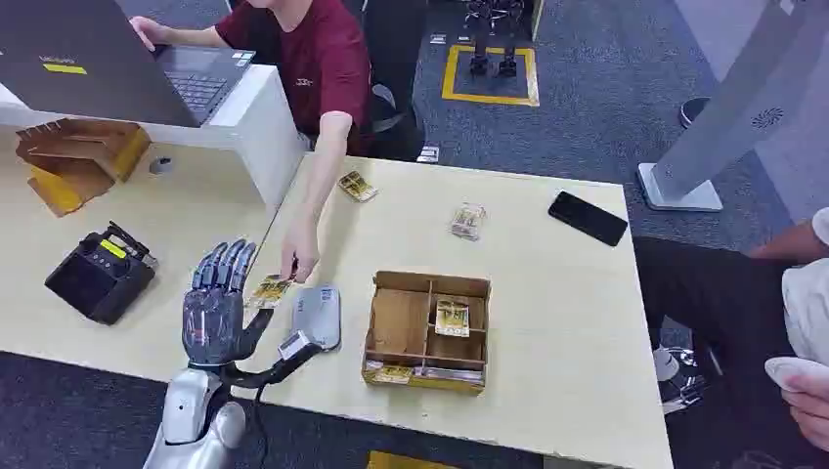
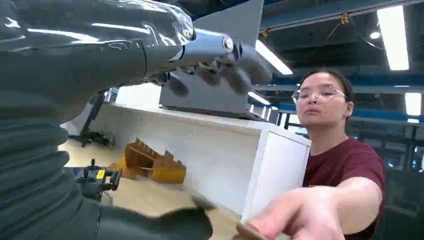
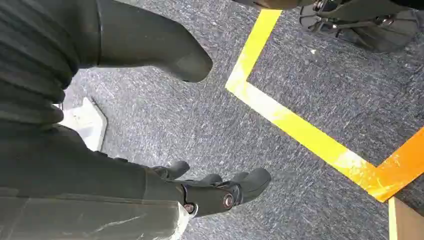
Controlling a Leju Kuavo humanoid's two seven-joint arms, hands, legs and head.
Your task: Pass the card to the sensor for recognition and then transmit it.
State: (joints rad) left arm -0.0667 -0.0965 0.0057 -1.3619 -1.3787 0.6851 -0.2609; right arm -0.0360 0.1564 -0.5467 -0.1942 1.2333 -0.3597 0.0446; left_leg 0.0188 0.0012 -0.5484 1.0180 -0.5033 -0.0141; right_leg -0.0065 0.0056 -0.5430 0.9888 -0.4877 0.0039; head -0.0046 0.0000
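While the person holds a card at the left robot hand [image 1: 217,308], the box [image 1: 426,330] holds cards [image 1: 452,317].

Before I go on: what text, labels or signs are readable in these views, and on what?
No text reads clearly.
Yellow label on the grey monitor back: print too small.
Yellow label on the black device: blurred.
Small chest mark on the person's red shirt: too small.
Cards on the table, in the cardboard box and at the left hand: gold patterned print, unreadable.
Round dotted mark on the grey stand: a symbol, no letters.
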